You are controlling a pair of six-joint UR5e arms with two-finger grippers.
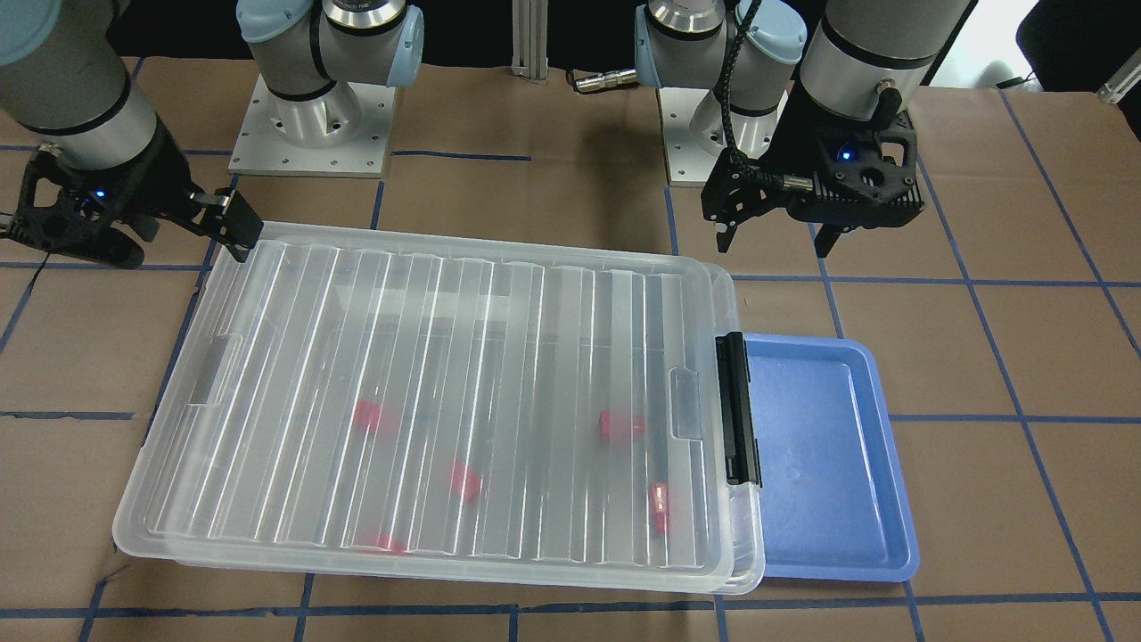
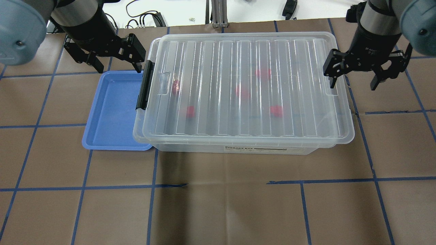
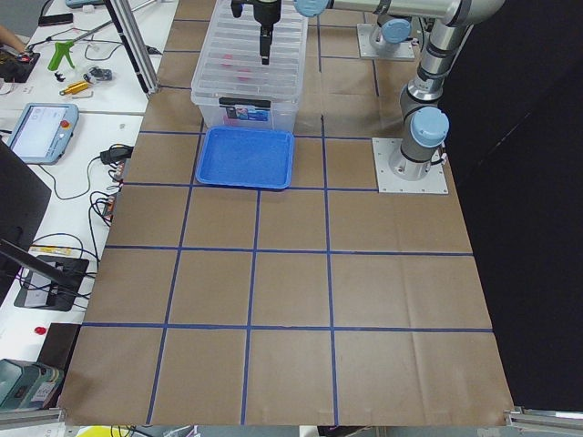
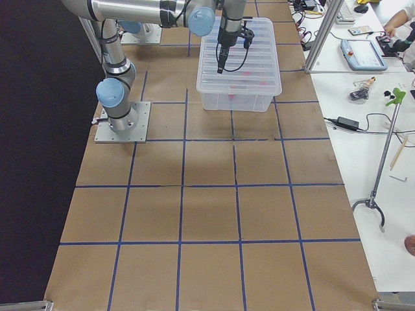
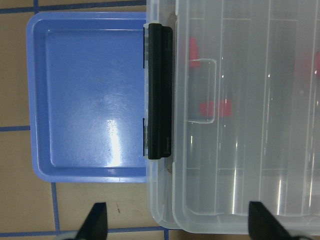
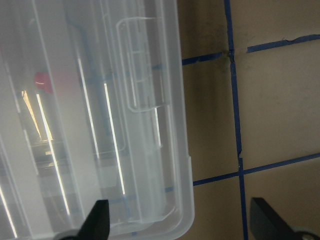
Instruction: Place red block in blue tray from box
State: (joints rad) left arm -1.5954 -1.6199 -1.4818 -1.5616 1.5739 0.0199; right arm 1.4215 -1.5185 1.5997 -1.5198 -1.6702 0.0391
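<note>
Plainly nothing of the task is done yet: the blue tray (image 2: pixel 112 112) holds nothing and touches the latch end of the box (image 2: pixel 190 147) on the surface (image 2: pixel 218 211). The clear ribbed lid (image 2: pixel 245 51) lies on the box, with the black latch (image 2: pixel 144 85) seemingly down. What is left, as I judge it, is everything: unlatch, lift the lid, pick one piece, carry it over to the tray.

The red block (image 1: pixel 660 508) nearest the latch rests on the box floor under the lid. Its long axis runs parallel to the latch, across the width of the box. The ribs blur it, so I cannot tell which way its narrow end points. Four other red blocks (image 1: pixel 465 481) lie scattered farther in.

The left hand (image 2: pixel 119 66) hovers above the latch end, fingers spread wide and holding nothing. The right hand (image 2: pixel 353 83) hovers over the opposite end of the lid, likewise spread and empty
</note>
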